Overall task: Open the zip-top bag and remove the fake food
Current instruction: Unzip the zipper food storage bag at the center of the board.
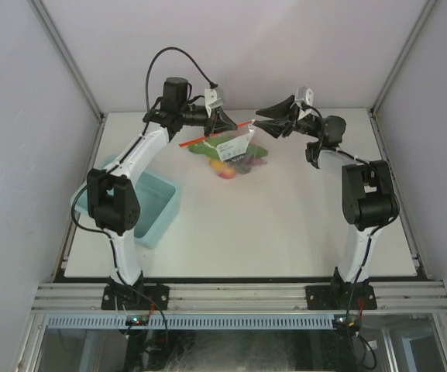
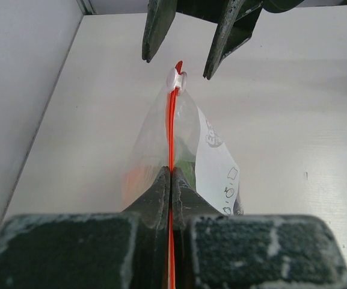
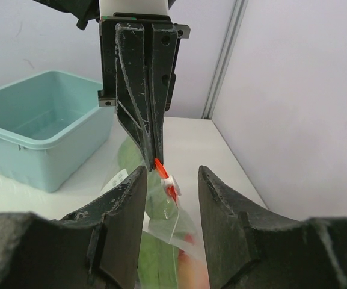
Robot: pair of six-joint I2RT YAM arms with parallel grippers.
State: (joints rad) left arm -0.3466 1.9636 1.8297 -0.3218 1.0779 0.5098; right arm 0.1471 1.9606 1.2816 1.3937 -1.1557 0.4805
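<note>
Left hand (image 2: 171, 173) clamped on zip-top bag (image 2: 188, 129); right hand (image 3: 172, 171) apart, seemingly flanking slider (image 2: 176, 79)

Bag (image 1: 235, 151), food (image 1: 231, 167) inside, midway along the counter's (image 1: 285, 232) far edge; bin (image 1: 157, 205) at the left edge.

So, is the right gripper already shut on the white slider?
No, the right gripper is open, and visible gaps separate it from the white slider.

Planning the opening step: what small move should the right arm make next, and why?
Probably ease the right gripper forward and close on the white slider: its jaws stand open just short of it, while the left gripper is shut on the zip strip.
</note>
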